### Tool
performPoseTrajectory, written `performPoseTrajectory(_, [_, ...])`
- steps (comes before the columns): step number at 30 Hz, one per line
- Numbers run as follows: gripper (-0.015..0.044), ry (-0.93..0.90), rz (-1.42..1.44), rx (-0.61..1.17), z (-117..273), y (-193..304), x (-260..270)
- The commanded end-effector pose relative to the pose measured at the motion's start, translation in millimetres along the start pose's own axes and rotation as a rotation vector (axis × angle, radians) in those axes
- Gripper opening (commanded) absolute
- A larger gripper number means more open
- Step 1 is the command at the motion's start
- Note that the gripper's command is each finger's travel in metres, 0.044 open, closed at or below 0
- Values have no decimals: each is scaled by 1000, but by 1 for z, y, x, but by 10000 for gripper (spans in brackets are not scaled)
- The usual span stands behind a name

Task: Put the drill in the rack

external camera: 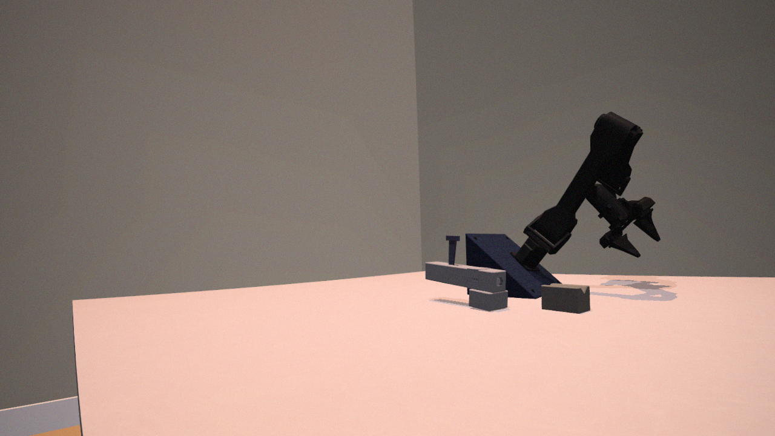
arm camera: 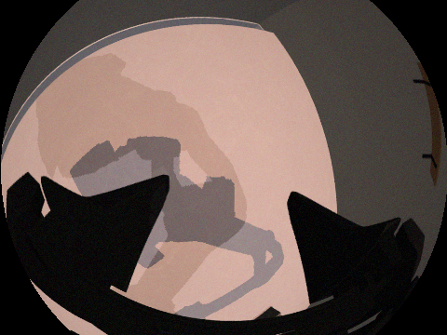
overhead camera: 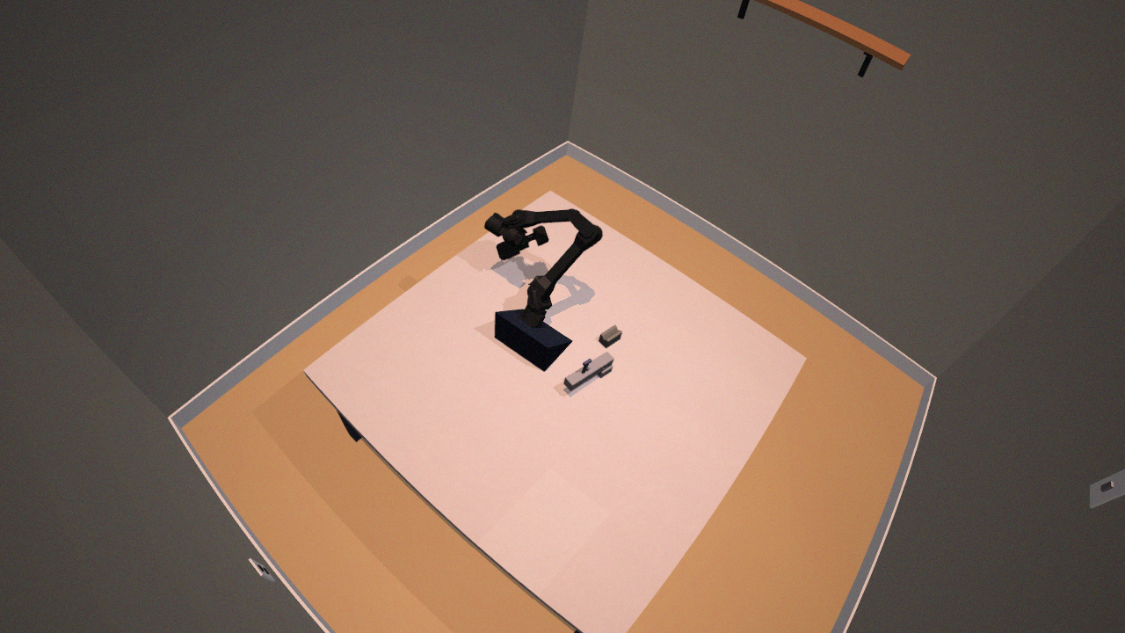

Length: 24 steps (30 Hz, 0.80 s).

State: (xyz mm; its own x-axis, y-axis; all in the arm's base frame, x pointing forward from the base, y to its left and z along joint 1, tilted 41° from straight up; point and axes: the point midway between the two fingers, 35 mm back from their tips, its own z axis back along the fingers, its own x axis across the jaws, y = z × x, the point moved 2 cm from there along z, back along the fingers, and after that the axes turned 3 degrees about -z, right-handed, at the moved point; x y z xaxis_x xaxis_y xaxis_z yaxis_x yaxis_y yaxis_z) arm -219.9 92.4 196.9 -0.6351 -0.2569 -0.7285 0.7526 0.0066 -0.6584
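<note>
A dark blue key (overhead camera: 586, 365) (external camera: 451, 252) with a flat head stands upright, its head well above the top of a long grey holder (overhead camera: 600, 362) (external camera: 460, 275). The holder rests on a small grey block (external camera: 487, 300) and has a round opening in its end face. I cannot make out the drill; its place is not clear. The rack (overhead camera: 610, 337) (external camera: 563, 298), a small block with a V groove, stands beside the holder, apart from it. My gripper (overhead camera: 525, 243) (external camera: 649, 248) (arm camera: 231, 191) is open and empty, high above the table on the far side of the arm base.
The dark blue wedge base (overhead camera: 531, 344) (external camera: 496, 265) of the arm stands close to the holder and the rack. The pale table top (overhead camera: 692, 409) (external camera: 325, 352) (arm camera: 279, 93) carries them all. In the wrist view the arm's shadow lies on it.
</note>
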Motion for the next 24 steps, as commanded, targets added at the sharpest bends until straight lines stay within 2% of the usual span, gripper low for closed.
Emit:
performPoseTrajectory(1, [374,0,0,0,0,0,0])
performPoseTrajectory(9, [164,-10,7,-2,2,0,2])
performPoseTrajectory(15, [6,-315,264,-73,63,-2,54])
performPoseTrajectory(24, [0,-730,751,-267,185,44,100])
